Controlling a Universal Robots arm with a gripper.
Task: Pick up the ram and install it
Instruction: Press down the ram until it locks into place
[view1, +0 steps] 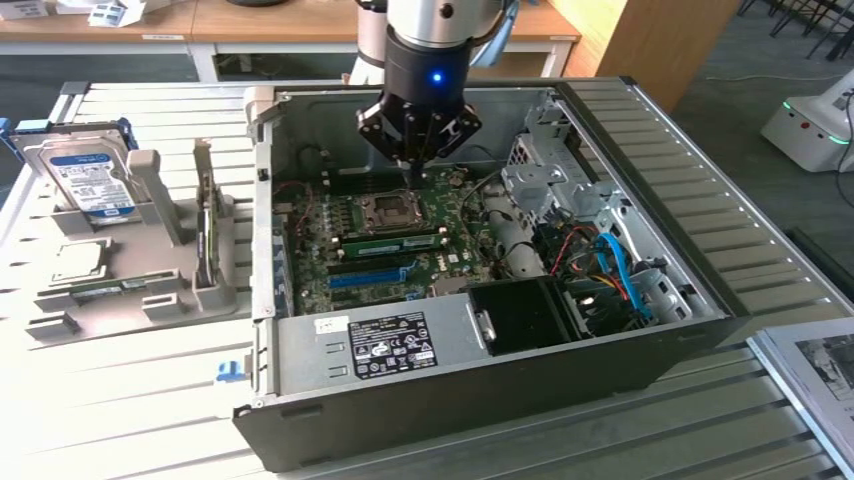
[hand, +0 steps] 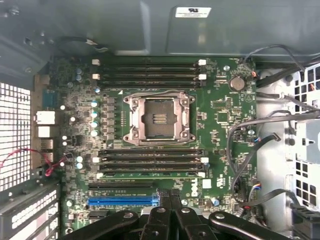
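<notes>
Black gripper points straight down over the motherboard, fingers clenched, grasping nothing.

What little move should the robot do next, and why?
Probably lower the shut pincer onto the ram and press gently. The ram already lies along a slot on the board, and the pincer hangs empty above the board, so the ram may need seating.

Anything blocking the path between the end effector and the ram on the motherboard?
Nothing visible. The ram lies along a slot by the blue strip, uncovered, with the end effector above the board; cables run off to one side.
</notes>
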